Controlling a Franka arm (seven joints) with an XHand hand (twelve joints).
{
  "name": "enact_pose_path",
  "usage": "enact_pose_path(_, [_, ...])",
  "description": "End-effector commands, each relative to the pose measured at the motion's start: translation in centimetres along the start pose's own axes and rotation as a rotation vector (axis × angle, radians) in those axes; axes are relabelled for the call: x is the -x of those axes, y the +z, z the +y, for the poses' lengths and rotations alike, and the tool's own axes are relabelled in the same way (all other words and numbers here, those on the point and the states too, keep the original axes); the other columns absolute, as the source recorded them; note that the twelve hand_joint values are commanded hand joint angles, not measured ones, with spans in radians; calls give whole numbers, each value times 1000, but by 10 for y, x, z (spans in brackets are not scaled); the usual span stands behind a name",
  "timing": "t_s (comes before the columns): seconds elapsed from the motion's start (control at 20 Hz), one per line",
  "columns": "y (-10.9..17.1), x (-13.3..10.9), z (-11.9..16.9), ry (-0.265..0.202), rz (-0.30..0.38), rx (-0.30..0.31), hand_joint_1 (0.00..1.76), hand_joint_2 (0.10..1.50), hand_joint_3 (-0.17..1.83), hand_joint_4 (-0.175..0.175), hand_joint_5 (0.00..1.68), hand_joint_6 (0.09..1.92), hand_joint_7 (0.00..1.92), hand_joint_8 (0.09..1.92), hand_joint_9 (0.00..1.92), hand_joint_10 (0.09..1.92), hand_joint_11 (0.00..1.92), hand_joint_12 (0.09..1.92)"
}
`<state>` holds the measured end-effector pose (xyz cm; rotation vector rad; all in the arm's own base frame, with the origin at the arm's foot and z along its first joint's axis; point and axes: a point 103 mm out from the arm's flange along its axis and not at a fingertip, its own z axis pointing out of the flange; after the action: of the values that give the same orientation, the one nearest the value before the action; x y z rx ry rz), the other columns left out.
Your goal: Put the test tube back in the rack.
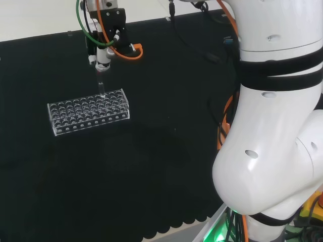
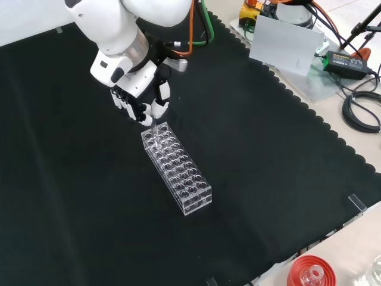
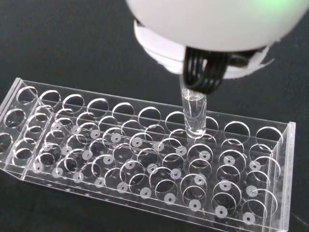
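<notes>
Test tube (image 3: 194, 115) upright, long axis vertical, closed round end pointing down, open end up inside the hand (image 2: 138, 98). Pinched near its top by curled fingers (image 3: 203, 77). Lower tip right at a hole of the clear rack (image 1: 89, 112), in the row along one long edge, near one end; cannot tell whether already inside the hole or just above it. In the head view, tube (image 1: 101, 86) hanging straight below the hand (image 1: 103, 54), over the rack's far right part. In the front view, tube (image 2: 154, 130) at the rack's (image 2: 177, 168) upper end, close under the hand.

Rack lying flat on the surface (image 2: 268, 179), a black cloth with a scalloped edge. Other holes apparently unfilled, with small white discs at the bottoms.

Beyond the cloth in the front view: a grey board (image 2: 284, 49), black cables (image 2: 360, 110), a red ribbed stand (image 2: 311, 273) at the lower edge
</notes>
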<state>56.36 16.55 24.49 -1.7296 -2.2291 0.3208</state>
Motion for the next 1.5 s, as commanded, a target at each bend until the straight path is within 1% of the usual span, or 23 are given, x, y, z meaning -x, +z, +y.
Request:
enact_pose_path(0.05, [0, 3, 0, -2, 6, 0, 1449, 464, 868, -175, 1394, 499, 1546, 515, 1400, 370, 1143, 1032])
enact_pose_path(0.4, [0, 11, 4, 6, -2, 4, 1449, 465, 868, -175, 1394, 498, 1546, 514, 1401, 369, 1141, 1033])
enact_pose_path(1.05, [11, 5, 5, -2, 18, -8, 1449, 464, 867, -175, 1395, 497, 1548, 512, 1402, 367, 1139, 1035])
enact_pose_path(1.5, [23, -1, 10, -12, 27, -29, 1449, 465, 867, -175, 1395, 496, 1548, 510, 1402, 367, 1137, 1036])
